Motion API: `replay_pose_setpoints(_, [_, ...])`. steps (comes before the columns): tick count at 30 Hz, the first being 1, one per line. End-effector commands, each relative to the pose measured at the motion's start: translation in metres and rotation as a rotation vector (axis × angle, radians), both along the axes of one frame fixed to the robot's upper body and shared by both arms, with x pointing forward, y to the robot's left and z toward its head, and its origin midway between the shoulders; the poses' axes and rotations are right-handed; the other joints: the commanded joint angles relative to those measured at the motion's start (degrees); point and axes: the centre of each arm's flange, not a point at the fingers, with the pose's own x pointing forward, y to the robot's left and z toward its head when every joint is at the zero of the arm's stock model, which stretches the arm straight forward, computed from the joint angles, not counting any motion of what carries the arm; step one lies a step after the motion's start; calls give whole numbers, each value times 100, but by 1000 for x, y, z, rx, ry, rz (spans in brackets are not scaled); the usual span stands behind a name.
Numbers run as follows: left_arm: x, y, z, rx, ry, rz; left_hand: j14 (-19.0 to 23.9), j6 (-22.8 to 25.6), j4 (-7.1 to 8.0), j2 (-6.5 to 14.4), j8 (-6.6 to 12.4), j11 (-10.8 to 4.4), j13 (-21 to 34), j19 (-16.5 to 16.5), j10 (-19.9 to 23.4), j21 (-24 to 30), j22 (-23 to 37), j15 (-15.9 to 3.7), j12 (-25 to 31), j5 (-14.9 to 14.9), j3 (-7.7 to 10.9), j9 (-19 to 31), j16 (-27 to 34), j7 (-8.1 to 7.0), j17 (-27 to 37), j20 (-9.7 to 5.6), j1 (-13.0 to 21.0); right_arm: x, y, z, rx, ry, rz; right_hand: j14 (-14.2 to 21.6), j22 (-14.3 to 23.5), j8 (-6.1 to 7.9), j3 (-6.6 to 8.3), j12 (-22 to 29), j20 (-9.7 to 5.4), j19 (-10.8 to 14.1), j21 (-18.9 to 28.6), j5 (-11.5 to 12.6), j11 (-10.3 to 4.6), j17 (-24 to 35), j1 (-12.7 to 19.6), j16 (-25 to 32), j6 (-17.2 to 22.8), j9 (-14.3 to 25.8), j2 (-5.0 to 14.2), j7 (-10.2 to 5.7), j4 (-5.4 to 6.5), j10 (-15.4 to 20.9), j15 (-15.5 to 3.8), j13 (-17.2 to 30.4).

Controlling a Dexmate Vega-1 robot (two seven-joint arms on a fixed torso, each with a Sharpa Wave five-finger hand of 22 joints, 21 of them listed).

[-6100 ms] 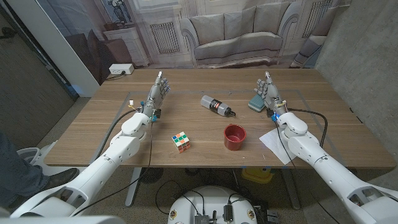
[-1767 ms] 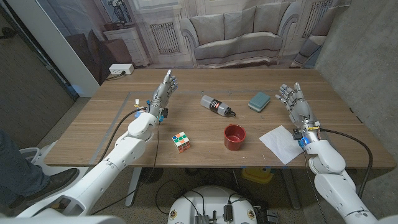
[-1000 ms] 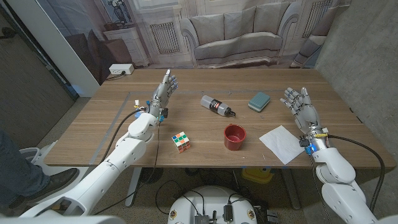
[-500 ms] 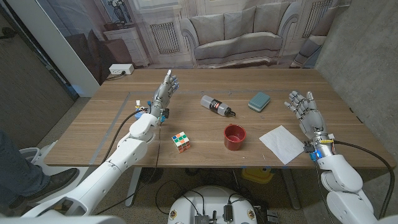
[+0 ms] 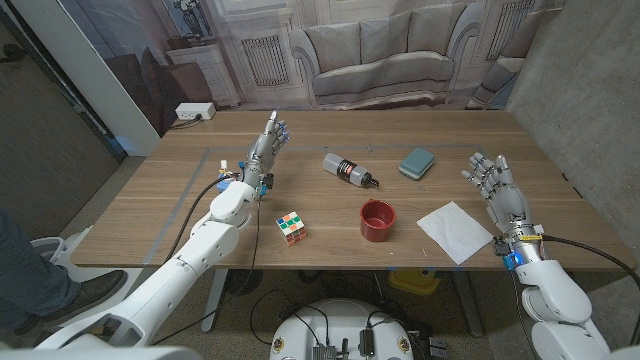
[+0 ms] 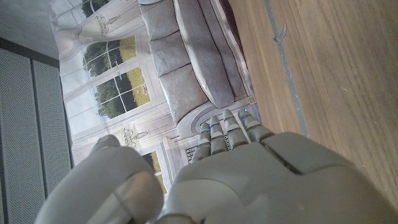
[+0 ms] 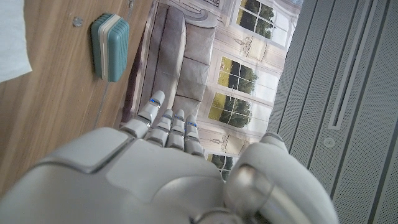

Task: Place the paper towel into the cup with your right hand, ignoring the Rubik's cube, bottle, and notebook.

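A white paper towel [image 5: 455,231] lies flat near the table's front right edge; a corner of the paper towel [image 7: 11,43] shows in the right wrist view. The red cup [image 5: 378,219] stands upright left of it, mid-table. My right hand [image 5: 497,185] is raised just right of the towel with fingers spread and nothing in it. My left hand [image 5: 267,146] stands upright at the far left of the table, fingers straight, holding nothing.
A Rubik's cube [image 5: 291,227] sits left of the cup. A grey bottle [image 5: 349,171] lies on its side behind the cup. A teal notebook [image 5: 417,162] lies at the back right, also seen as the teal notebook [image 7: 110,46].
My right hand has moved from the back near the notebook outward and toward the front, to the towel's right side. My left hand has barely shifted.
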Motion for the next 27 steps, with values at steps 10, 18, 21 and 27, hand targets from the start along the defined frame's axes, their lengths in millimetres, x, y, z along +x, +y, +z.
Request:
replay_pose_setpoints(10, [-5,-1,1,1,-7,6,115,114,4,55,8,-25,27,108,104,-11,22,-41,-10,17,-63,12,21,-3,26,-57,27,-20,-4,-22,17,-3,-36,80,24,0,-7,15,-355,80,-43,-15,-18,15,75,-8,88,20,24,-19,-34,89,-27,5])
replay_pose_setpoints(18, [-6,-1,2,5,-12,6,147,131,2,59,6,-19,27,118,124,-14,22,-26,-12,17,-72,12,25,-6,26,-57,33,-23,-3,-25,-3,-1,-60,95,25,0,0,23,-355,91,-65,-13,-20,13,107,-12,104,21,34,-27,-53,128,-35,6])
replay_pose_setpoints(21, [-5,-4,1,3,-10,1,157,133,2,61,4,-8,27,124,125,-14,22,-23,-14,17,-75,12,26,-7,26,-57,35,-22,-1,-27,-6,2,-57,118,25,0,4,23,-362,100,-73,-12,-15,13,121,-7,112,22,38,-39,-61,135,-51,6])
replay_pose_setpoints(27, [-3,-7,-1,17,5,-9,170,136,1,65,-2,-14,27,129,130,-18,22,-21,-20,16,-82,12,24,1,27,-55,39,-20,2,-31,2,1,-55,126,26,2,6,25,-360,109,-91,-11,-31,13,140,-11,131,23,43,-45,-73,156,-51,7])
